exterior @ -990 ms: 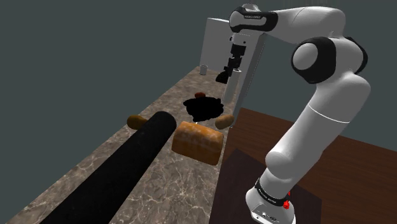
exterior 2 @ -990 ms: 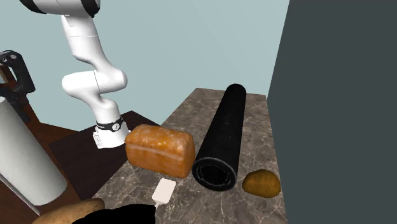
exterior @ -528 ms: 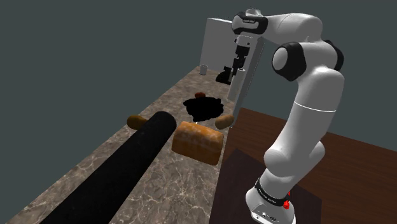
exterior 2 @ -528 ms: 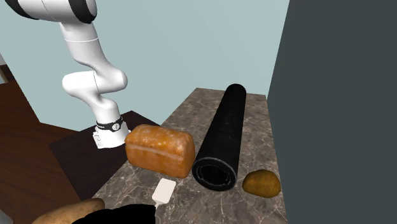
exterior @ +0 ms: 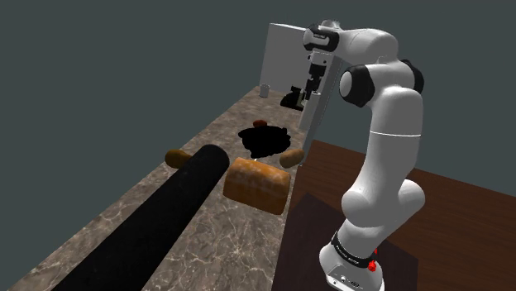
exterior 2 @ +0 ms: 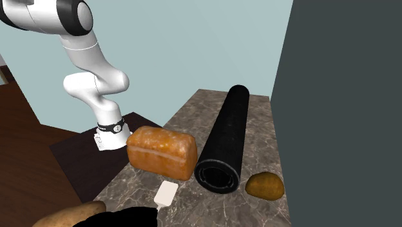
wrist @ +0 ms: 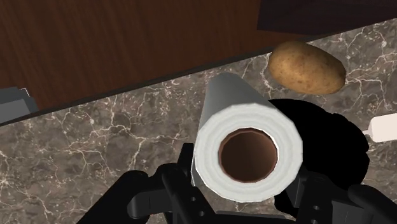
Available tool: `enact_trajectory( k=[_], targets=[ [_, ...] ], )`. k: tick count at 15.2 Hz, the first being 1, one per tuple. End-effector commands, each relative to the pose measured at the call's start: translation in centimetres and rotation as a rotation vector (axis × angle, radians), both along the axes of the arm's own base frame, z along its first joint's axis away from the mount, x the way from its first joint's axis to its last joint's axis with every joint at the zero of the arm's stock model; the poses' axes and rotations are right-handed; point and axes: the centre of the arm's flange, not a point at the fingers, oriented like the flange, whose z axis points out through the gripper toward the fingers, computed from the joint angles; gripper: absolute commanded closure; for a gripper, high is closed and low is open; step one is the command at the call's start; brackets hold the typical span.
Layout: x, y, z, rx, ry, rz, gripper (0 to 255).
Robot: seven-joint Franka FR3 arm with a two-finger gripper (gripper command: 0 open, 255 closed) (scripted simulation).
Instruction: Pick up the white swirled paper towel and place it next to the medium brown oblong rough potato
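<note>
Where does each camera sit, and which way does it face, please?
Shoulder view: beside and behind the stand, looking along the marble counter; the arm shows.
Second exterior view: over the counter's far end, facing back at the stand; stand and arm show.
Wrist view: on the hand, looking down at the counter; the gripper shows, shut on the paper towel.
Shared: both exterior views hold the bread loaf; all three hold the oblong potato.

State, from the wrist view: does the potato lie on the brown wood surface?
No, the potato lies on the marbled counter, just inside its edge.
</note>
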Motion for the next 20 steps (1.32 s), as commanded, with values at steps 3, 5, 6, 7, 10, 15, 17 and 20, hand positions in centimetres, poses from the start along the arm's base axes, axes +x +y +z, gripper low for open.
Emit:
enact_trajectory(
  k=[3,5,6,7,10,15,17,20],
  targets=[
    [0.0,0.0,-2.2,0.0,-0.001,0.0,255],
    [0.0,0.0,-3.2,0.0,-0.001,0.0,255],
    [0.0,0.0,-3.7,0.0,-0.001,0.0,255],
    [0.0,0.0,-4.3,0.0,-0.001,0.0,255],
    [0.0,0.0,-5.9,0.0,-0.001,0.0,255],
    [0.0,0.0,-8.5,0.0,-0.001,0.0,255],
    [0.0,0.0,-9.6,0.0,-0.001,0.0,255],
    [0.0,0.0,-11.1,0.0,-0.001,0.0,255]
  ],
)
